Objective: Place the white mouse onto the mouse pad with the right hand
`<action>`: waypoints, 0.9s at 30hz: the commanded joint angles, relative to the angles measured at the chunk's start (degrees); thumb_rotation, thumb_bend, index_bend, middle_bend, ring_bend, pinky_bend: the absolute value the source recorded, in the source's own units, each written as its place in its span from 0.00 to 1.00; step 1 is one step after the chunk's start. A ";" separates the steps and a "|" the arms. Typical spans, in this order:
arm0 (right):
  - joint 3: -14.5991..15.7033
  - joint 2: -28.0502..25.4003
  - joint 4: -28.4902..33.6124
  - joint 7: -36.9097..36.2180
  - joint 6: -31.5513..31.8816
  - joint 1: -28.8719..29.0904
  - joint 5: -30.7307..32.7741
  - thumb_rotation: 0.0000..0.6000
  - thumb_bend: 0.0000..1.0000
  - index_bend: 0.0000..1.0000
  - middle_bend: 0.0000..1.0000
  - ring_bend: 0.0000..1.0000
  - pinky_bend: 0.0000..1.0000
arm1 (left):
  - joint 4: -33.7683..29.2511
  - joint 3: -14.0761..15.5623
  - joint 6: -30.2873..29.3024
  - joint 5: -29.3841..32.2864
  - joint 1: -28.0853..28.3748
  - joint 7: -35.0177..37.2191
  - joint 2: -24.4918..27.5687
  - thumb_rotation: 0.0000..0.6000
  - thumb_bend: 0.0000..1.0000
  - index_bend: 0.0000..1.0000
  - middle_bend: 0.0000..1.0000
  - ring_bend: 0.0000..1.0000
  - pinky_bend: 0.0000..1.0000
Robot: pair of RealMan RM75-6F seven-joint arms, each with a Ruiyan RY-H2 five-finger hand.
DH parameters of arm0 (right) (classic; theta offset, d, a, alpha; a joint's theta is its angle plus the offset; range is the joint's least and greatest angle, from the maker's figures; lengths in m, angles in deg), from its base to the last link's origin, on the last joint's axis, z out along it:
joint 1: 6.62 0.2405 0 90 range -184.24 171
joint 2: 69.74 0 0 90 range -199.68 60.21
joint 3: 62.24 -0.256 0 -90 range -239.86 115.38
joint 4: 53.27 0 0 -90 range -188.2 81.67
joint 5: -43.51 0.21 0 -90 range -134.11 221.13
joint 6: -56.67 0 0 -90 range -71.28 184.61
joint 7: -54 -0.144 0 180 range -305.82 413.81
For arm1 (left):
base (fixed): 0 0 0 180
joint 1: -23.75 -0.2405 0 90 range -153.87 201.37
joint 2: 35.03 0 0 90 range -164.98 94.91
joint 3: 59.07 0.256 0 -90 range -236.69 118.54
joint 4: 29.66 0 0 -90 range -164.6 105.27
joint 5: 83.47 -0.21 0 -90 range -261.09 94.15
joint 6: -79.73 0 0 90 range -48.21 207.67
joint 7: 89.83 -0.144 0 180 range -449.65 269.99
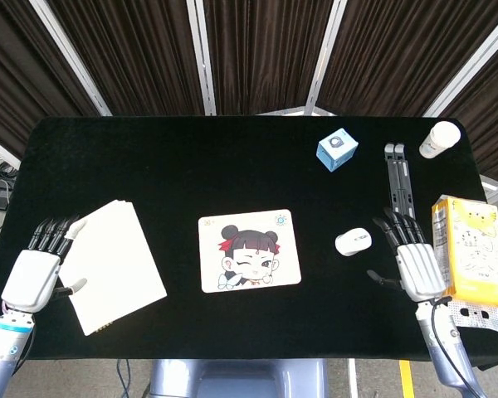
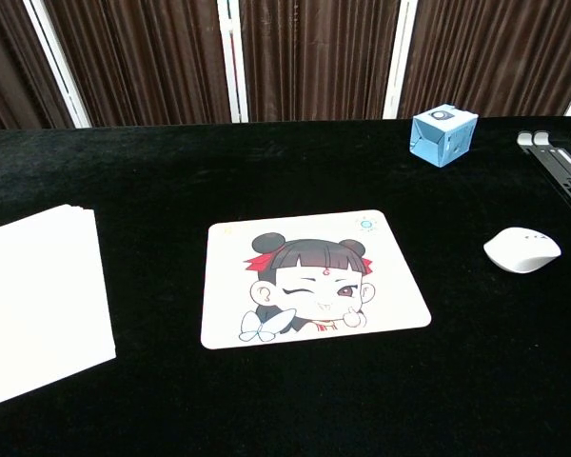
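Note:
The white mouse (image 1: 353, 241) (image 2: 522, 249) lies on the black table, right of the cartoon-printed mouse pad (image 1: 249, 250) (image 2: 310, 277). My right hand (image 1: 413, 259) is held above the table just right of the mouse, fingers spread and pointing away from me, holding nothing and not touching the mouse. At the table's left front, my left hand (image 1: 40, 265) is open beside a stack of white paper. Neither hand shows in the chest view.
A white paper stack (image 1: 112, 264) (image 2: 38, 300) lies at the left. A blue box (image 1: 337, 149) (image 2: 443, 134), a black folding stand (image 1: 398, 177), a white bottle (image 1: 439, 139) and a yellow packet (image 1: 471, 249) sit at the right.

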 commanded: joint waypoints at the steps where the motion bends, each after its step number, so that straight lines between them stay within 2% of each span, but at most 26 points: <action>1: 0.04 -0.12 -0.04 -0.12 -0.08 -0.01 0.02 1.00 0.14 0.10 0.00 0.00 0.00 | -0.08 0.01 -0.08 -0.09 -0.02 -0.15 0.00 1.00 0.01 0.00 0.00 0.00 0.00; 9: 0.05 -0.26 -0.17 0.04 -0.73 0.31 0.12 1.00 0.14 0.10 0.00 0.00 0.00 | -0.22 0.11 -0.08 -0.12 -0.07 -0.07 0.07 1.00 0.01 0.00 0.00 0.00 0.00; 15: -1.14 0.15 -1.65 1.70 -2.34 2.08 0.56 1.00 0.15 0.11 0.01 0.00 0.00 | -0.20 0.25 -0.06 -0.53 0.01 0.13 0.13 1.00 0.01 0.00 0.00 0.00 0.00; 27: -2.21 0.04 -7.06 8.48 -15.54 9.30 5.56 1.00 0.14 0.14 0.04 0.00 0.00 | -0.22 0.35 0.21 -0.78 0.20 0.02 0.09 1.00 0.01 0.00 0.00 0.00 0.00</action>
